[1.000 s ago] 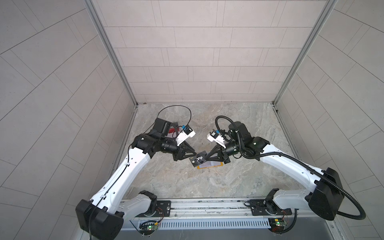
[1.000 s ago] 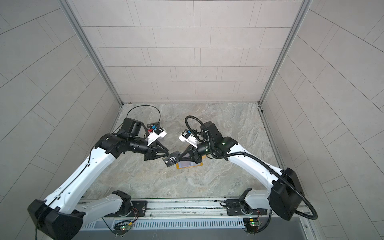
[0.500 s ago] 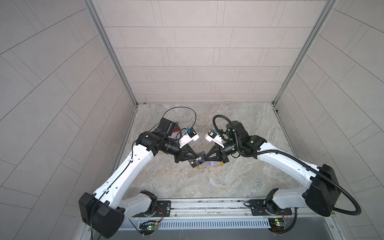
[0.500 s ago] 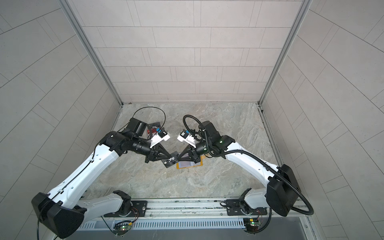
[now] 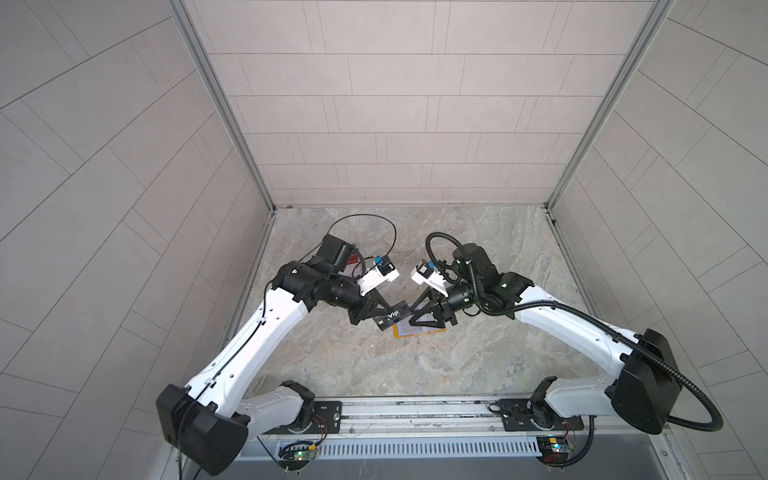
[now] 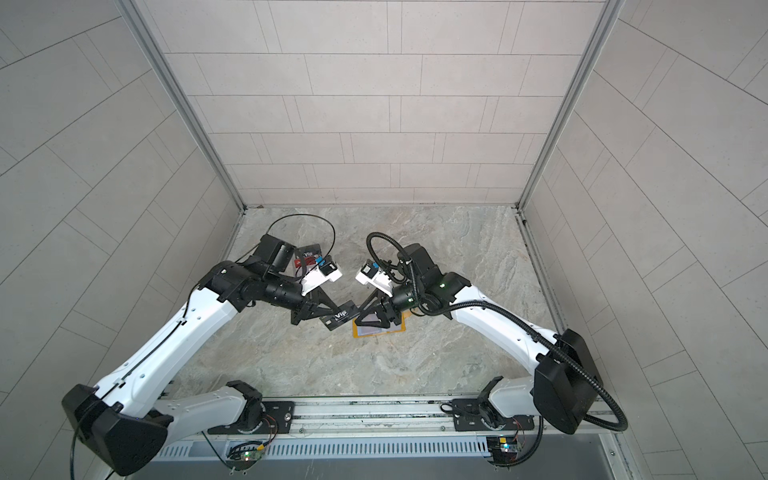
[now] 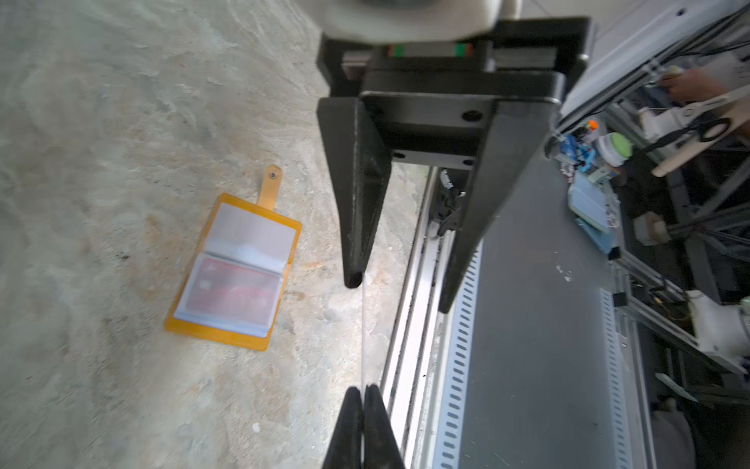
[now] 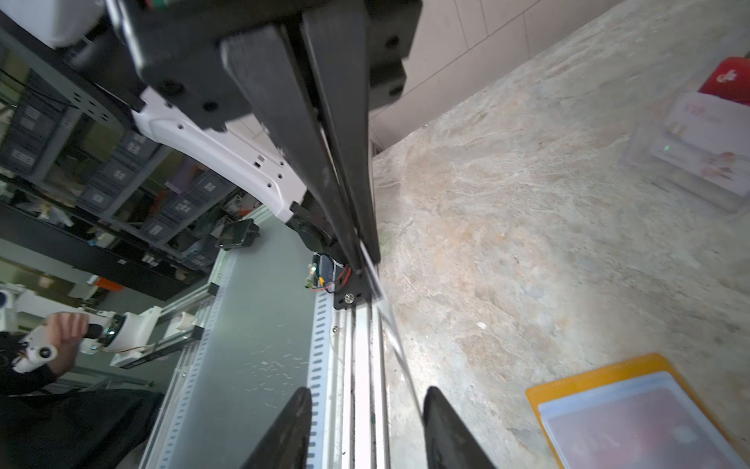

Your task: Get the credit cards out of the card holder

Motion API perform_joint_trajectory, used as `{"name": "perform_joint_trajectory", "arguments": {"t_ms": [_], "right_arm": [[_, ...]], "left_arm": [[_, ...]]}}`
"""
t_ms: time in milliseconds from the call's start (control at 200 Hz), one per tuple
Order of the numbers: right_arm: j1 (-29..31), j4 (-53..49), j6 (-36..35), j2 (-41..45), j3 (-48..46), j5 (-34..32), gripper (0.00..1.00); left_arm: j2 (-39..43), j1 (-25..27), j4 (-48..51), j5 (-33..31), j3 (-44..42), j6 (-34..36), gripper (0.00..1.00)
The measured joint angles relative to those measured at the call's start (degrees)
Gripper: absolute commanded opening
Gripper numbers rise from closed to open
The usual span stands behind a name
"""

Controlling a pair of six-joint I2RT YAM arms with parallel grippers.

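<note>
**Top views.** The left claw [image 5: 381, 316] is clamped on one end of the dark grey card [image 5: 392, 319] lettered "Vip", which is held clear above the worktop [image 5: 457, 365]. A second ago its jaws stood apart, short of the card. The right claw [image 5: 412, 315] pinched this card a second ago and now has its jaws parted at the card's other end. The card holder [image 5: 420, 332] lies open on the worktop under the right claw, in the same place as before. Both top views agree on this.

**Left wrist view.** The left claw [image 7: 362, 400] is pressed tight on the dark grey card [image 7: 362, 333], seen edge-on. The right claw [image 7: 399, 294] faces it with its jaws apart. The card's far end sits at one of its fingertips, and contact cannot be told. The card holder [image 7: 221, 333] lies flat with its tab out and a red card [image 7: 233, 290] in one sleeve.

**Right wrist view.** The right claw [image 8: 367, 392] stands open. The dark grey card [image 8: 389, 320] runs from the closed left claw [image 8: 367, 264] towards one of its fingers. The card holder [image 8: 588, 375] lies beside it, and a clear stand [image 8: 706, 162] with cards sits well apart.
</note>
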State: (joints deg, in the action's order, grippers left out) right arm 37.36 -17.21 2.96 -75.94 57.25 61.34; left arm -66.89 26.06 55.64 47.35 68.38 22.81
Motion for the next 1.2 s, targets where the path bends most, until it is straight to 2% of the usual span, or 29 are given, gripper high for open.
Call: {"name": "perform_joint_trajectory", "arguments": {"t_ms": [135,235,456,696,901,1201], "right_arm": [[-0.15,0.02,-0.02,2.75,-2.82,-5.84,0.56],[-0.2,0.15,0.04,4.76,-4.42,-10.91,0.57],[-0.26,1.77,1.92,8.46,-9.01,-24.55,0.57],[-0.31,2.49,2.54,12.07,-13.16,-37.29,0.56],[-0.61,3.37,2.21,13.75,-13.51,-42.36,0.57],[-0.79,3.85,2.12,10.99,-12.33,-43.39,0.56]], "left_arm": [[1.55,-2.23,-2.1,-6.78,-0.02,-0.63,0.0],[2.12,-3.52,-3.89,-12.11,-0.04,1.46,0.0],[-0.13,-6.54,-4.55,-19.43,1.05,11.85,0.0],[-7.08,-10.36,-4.7,-22.62,3.48,23.5,0.0],[-18.8,-14.1,-3.89,-25.49,11.3,30.1,0.0],[-30.21,-17.9,-6.8,-25.92,15.41,33.77,0.0]]}}
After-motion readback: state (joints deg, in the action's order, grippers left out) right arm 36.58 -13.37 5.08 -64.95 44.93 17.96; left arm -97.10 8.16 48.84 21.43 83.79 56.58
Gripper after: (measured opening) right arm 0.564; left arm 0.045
